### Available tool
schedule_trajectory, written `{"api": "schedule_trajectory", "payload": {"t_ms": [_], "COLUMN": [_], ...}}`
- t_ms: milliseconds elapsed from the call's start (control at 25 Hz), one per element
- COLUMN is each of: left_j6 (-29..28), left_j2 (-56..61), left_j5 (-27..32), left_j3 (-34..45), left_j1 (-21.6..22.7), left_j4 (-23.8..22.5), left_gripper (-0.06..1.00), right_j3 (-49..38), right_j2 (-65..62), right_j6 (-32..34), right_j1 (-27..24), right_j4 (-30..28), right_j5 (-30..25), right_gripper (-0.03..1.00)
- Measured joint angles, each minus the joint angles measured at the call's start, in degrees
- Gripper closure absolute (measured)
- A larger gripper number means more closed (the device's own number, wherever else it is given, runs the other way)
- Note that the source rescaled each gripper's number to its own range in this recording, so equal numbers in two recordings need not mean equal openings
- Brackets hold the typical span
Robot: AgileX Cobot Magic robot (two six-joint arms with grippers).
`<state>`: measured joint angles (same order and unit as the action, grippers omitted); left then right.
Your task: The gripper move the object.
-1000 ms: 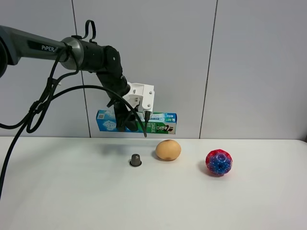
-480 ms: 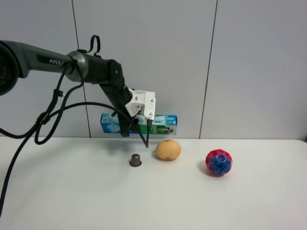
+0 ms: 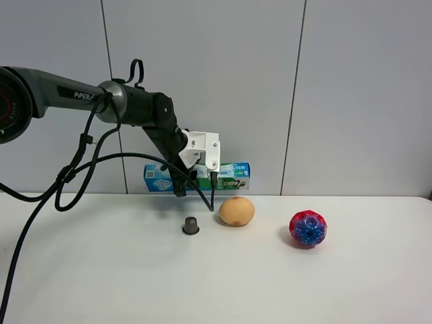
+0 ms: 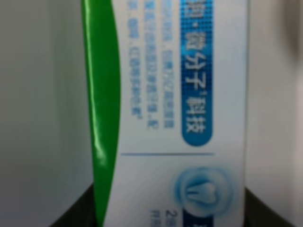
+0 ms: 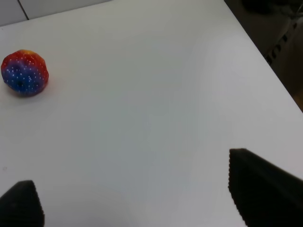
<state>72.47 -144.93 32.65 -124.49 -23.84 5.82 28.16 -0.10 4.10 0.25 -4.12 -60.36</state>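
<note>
Toothpaste box (image 3: pixel 229 174) up in the air by the back wall (image 3: pixel 351 94), squeezed tight in left tool (image 3: pixel 181 182) (right tool (image 5: pixel 142 196) wide open, holding nothing), so best lowered slow and flat onto bare counter (image 3: pixel 101 270), clear of egg (image 3: pixel 236 210) and little cup (image 3: pixel 191 225).

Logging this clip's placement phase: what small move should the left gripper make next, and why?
Probably lower the toothpaste box a little, straight down: the left gripper is shut on it, and it seems to hang just above the table, behind the dark capsule and the brown egg.
</note>
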Motion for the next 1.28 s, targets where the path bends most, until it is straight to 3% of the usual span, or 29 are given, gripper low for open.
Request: {"api": "schedule_trajectory", "payload": {"t_ms": [320,480,680,880,1040,1280], "left_j6": [-0.1,-0.2,-0.3,-1.3,-8.2,-27.8], "left_j2": [-0.1,-0.2,-0.2,1.5,6.7,18.0], "left_j5": [1.3,0.9,0.5,4.4,9.7,20.0], "left_j3": [0.0,0.0,-0.3,-0.3,-0.3,-0.3], "left_j1": [-0.1,-0.1,-0.1,-0.4,-1.5,-3.4], "left_j4": [0.1,0.1,0.2,0.2,-0.9,-4.3], "left_gripper": [0.83,0.66,0.58,0.4,0.37,0.37], "right_j3": [0.0,0.0,0.0,0.0,0.0,0.0], "right_j2": [0.0,0.0,0.0,0.0,0.0,0.0], "right_j6": [0.0,0.0,0.0,0.0,0.0,0.0], "right_j1": [0.0,0.0,0.0,0.0,0.0,0.0], "right_j4": [0.0,0.0,0.0,0.0,0.0,0.0], "right_j5": [0.0,0.0,0.0,0.0,0.0,0.0], "right_gripper": [-0.03,-0.03,-0.03,-0.03,-0.03,-0.03]}}
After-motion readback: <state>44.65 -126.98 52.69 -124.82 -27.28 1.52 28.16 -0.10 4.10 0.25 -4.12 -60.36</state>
